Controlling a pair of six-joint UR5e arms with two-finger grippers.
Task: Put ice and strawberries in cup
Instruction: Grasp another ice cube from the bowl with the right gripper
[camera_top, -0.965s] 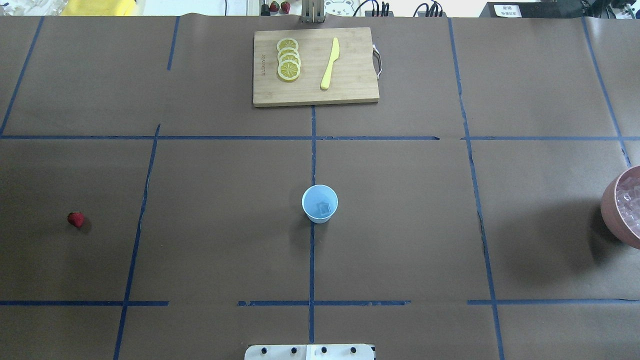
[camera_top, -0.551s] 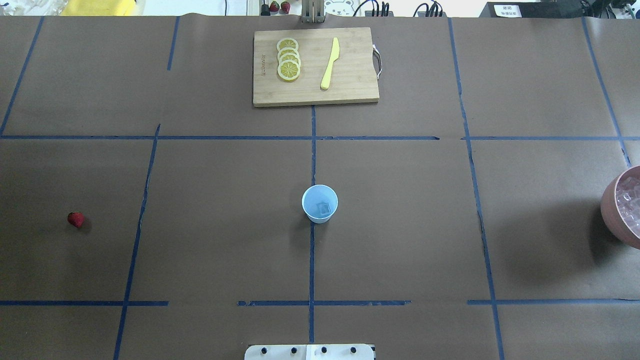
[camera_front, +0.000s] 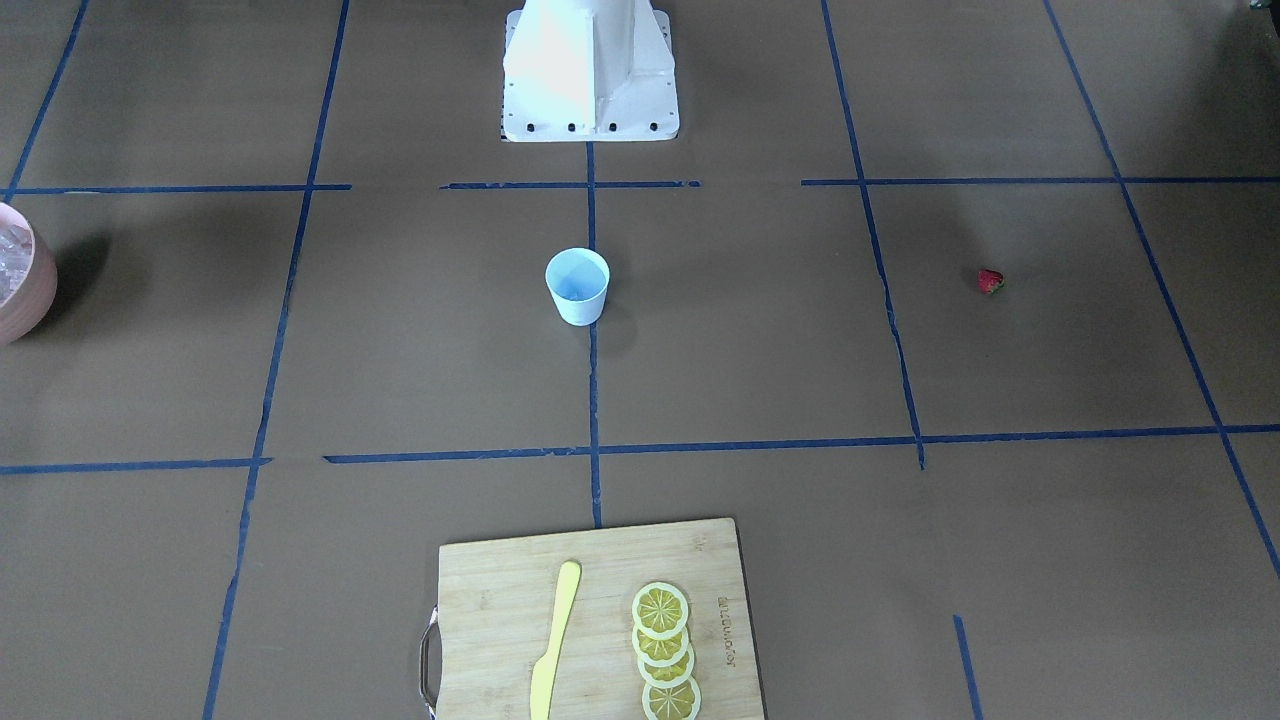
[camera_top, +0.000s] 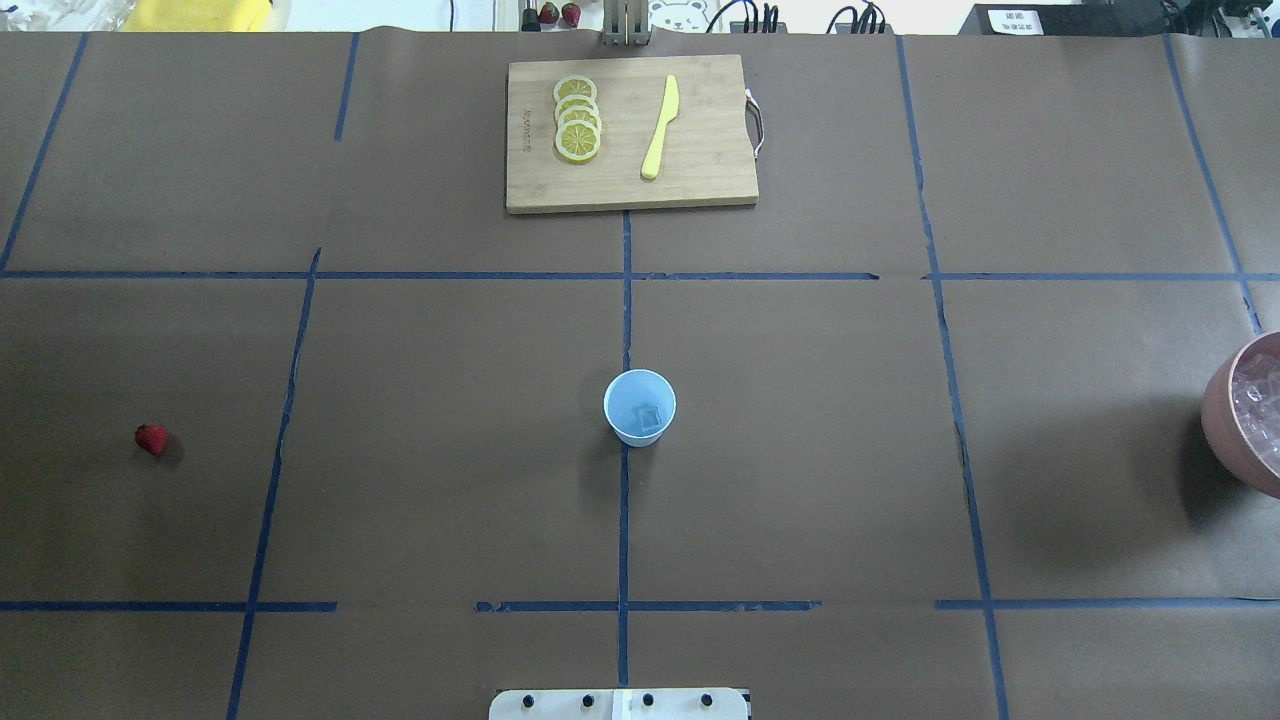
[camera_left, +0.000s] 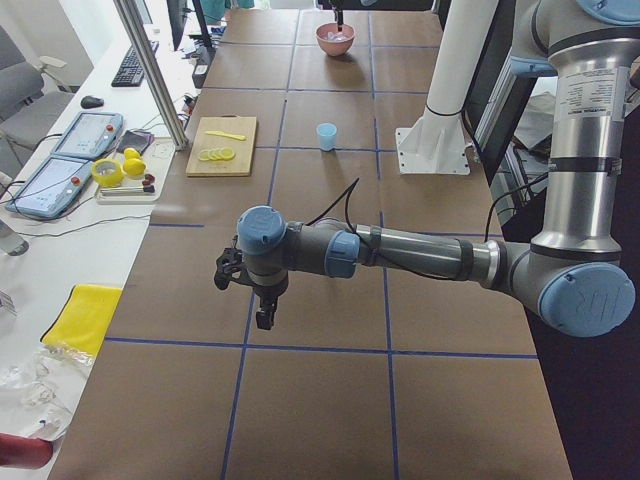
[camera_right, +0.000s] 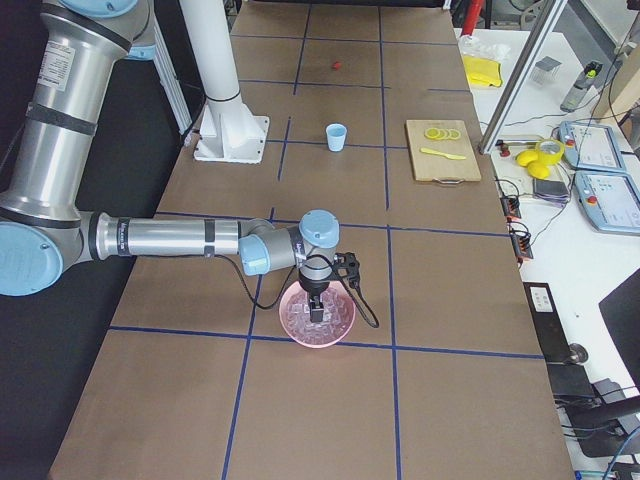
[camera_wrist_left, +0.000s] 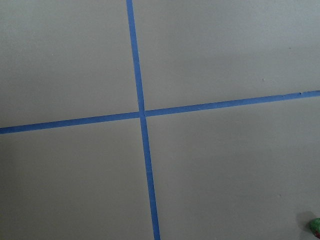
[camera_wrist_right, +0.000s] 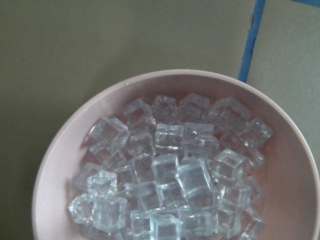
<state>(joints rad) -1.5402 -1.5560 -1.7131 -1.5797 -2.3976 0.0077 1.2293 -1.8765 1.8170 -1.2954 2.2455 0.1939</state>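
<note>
Right gripper was poised over the pink bowl's ice, left gripper near the strawberry at cup's nine o'clock, for pickups; jaws couldn't be judged.

Brown paper-covered counter is gridded with blue tape lines. Rectangular bamboo cutting board with a metal handle lies at the far centre. On it are four overlapping yellow lemon slices and, just beside them, a yellow plastic knife. Round pink bowl sits at the right edge, cut off. Yellow cloth and black keyboard lie on the white side table.
</note>
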